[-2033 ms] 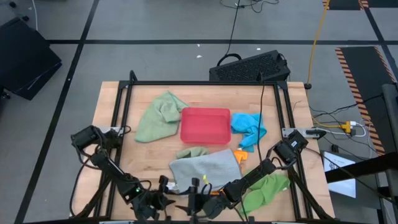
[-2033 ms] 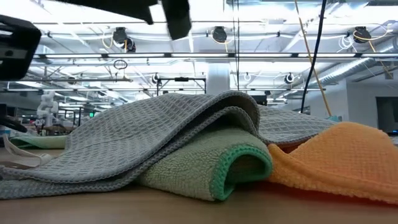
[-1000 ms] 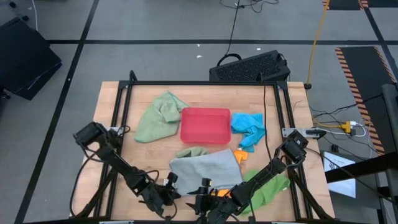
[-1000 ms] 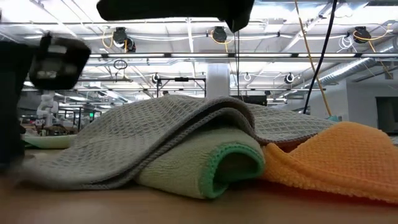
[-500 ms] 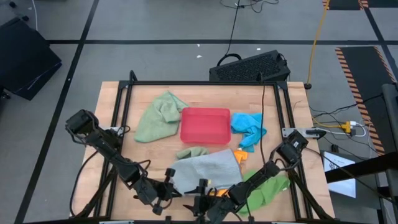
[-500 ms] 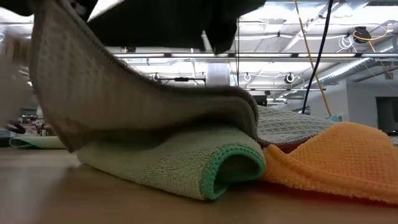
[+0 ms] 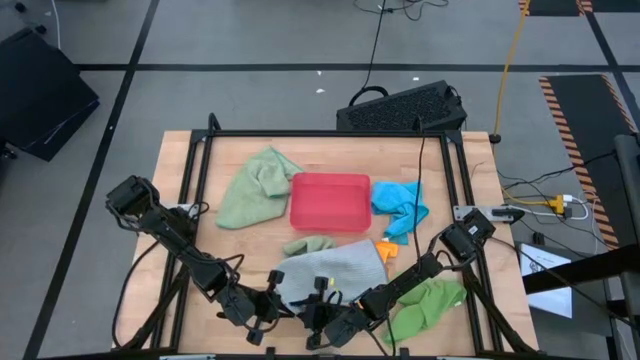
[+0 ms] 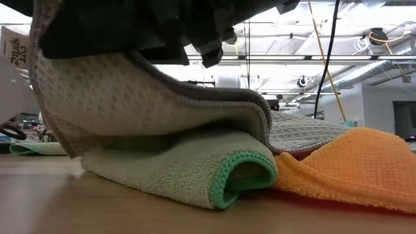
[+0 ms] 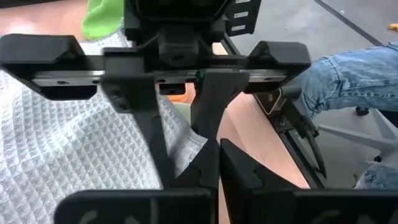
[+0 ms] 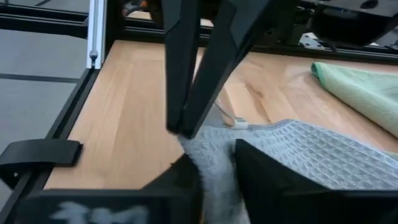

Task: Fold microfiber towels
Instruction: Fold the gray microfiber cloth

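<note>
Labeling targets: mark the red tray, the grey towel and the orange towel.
red tray (image 7: 330, 202), high view, bare floor of the tray.
grey towel (image 7: 335, 268), high view, flat middle.
orange towel (image 8: 354, 162), low view, front face of its mound.

Bright even overhead light; soft shadows; wrist foregrounds blurred.

Grey floor (image 7: 250, 40) with black tape lines, wooden table (image 7: 440, 170) in black frame, black case-like object on the floor beyond far edge, ceiling lights (image 8: 227, 36) and ducts overhead.
</note>
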